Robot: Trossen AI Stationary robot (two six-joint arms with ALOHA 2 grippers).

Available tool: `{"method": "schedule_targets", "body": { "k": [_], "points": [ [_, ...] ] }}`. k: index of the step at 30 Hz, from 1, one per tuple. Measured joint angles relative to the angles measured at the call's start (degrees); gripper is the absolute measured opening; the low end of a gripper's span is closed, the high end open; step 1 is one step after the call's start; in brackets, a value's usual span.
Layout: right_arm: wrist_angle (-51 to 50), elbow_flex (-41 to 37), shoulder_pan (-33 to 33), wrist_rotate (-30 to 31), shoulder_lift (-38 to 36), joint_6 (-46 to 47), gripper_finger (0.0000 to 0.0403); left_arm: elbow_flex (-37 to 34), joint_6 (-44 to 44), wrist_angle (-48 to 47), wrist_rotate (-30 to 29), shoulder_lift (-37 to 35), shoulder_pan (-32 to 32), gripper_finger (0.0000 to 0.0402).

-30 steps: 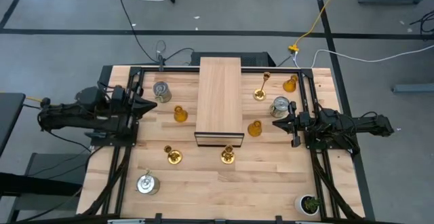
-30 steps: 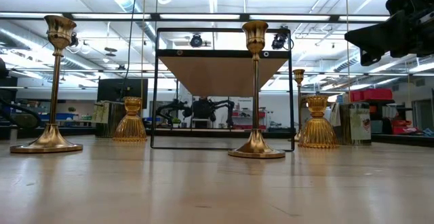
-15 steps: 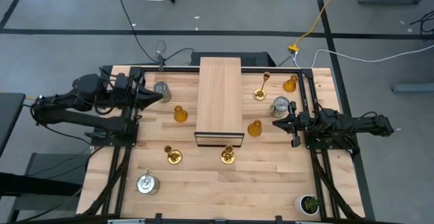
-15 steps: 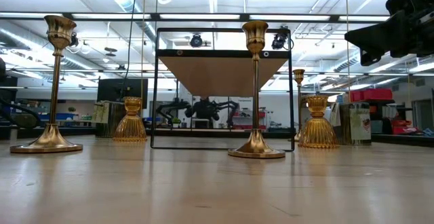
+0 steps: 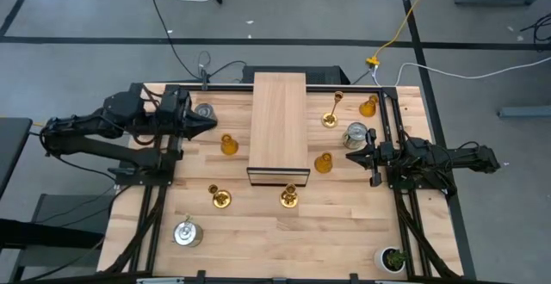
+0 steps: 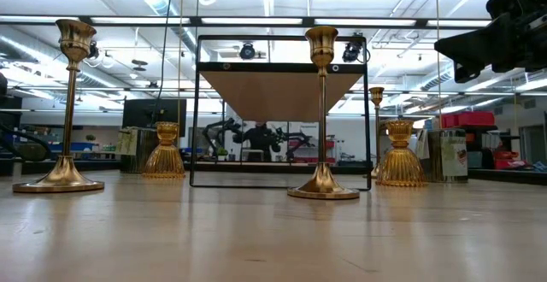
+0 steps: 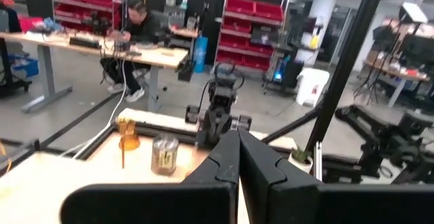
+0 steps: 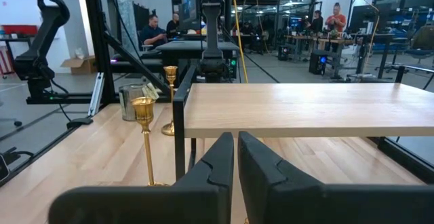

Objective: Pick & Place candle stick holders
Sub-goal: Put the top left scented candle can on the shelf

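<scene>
Now I hover my closed, empty left hand (image 5: 209,124) beside the silver metal can (image 5: 204,111); next it must open to grasp.

Light wooden plank table (image 5: 284,241) with a black-framed raised shelf (image 5: 278,125) topped by a wooden board standing at its middle, toward the far edge. Three gold candlesticks stand on the table: one (image 5: 220,198) near the shelf's front left corner, one (image 5: 289,198) just in front of the shelf, and one (image 5: 331,116) right of it. Three amber holders: one (image 5: 228,145) just left of the shelf, one (image 5: 324,163) just right of it, one (image 5: 368,107) near the far right edge. Silver cans: far left (image 5: 205,112), front left (image 5: 186,232), right (image 5: 355,134). A small potted plant (image 5: 393,258) occupies the front right corner.
</scene>
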Motion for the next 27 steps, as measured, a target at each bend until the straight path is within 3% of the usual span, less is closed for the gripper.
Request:
{"method": "schedule_targets", "body": {
  "k": [11,21,27],
  "points": [
    [0.0,0.0,0.0,0.0,0.0,0.0,0.0027,0.0,2.9,-9.7,-5.9,1.2,0.1,0.0007],
    [0.0,0.0,0.0,0.0,0.0,0.0,0.0027,0.0,6.6,-10.3,-5.9,1.1,0.5,0.0007],
    [0.0,0.0,0.0,0.0,0.0,0.0,0.0027,0.0,6.8,-10.4,-2.6,1.8,5.0,0.0007]
  ]
}}
